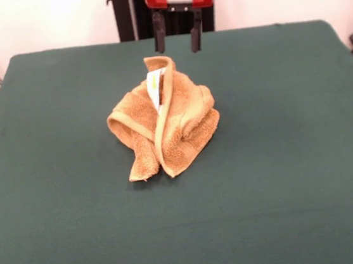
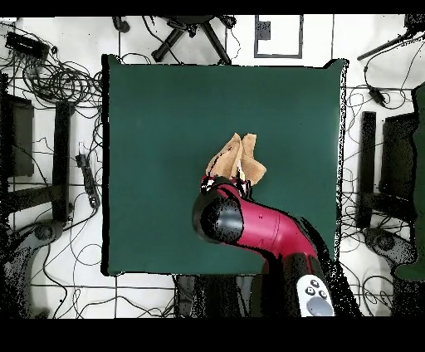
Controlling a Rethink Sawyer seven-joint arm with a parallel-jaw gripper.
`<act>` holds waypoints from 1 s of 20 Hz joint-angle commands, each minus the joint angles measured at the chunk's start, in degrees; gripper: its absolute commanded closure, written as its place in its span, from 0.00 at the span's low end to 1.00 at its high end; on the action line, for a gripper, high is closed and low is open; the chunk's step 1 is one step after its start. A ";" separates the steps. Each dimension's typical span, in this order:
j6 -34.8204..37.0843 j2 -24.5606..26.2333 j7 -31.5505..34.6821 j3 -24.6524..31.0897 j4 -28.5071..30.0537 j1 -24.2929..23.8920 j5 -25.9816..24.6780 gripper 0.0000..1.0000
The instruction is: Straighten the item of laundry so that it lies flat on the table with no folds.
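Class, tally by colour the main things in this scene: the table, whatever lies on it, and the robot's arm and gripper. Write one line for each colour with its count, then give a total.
Orange-tan: 1, the towel, crumpled with a white-and-yellow tag
Dark green: 1, the table
Red and black: 1, the arm with its open gripper
Total: 3

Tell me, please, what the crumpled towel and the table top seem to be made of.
The towel looks like orange-tan terry cloth: fuzzy looped pile, with smoother woven border bands. The table top seems covered in dark green felt-like fabric, matte and without shine; what lies under it cannot be seen.
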 commanded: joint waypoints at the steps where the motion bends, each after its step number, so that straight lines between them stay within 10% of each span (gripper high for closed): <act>1: -0.52 4.79 7.62 3.74 2.00 0.85 -1.91 0.00; 20: -1.27 6.29 7.31 2.42 0.73 -0.71 -4.78 0.00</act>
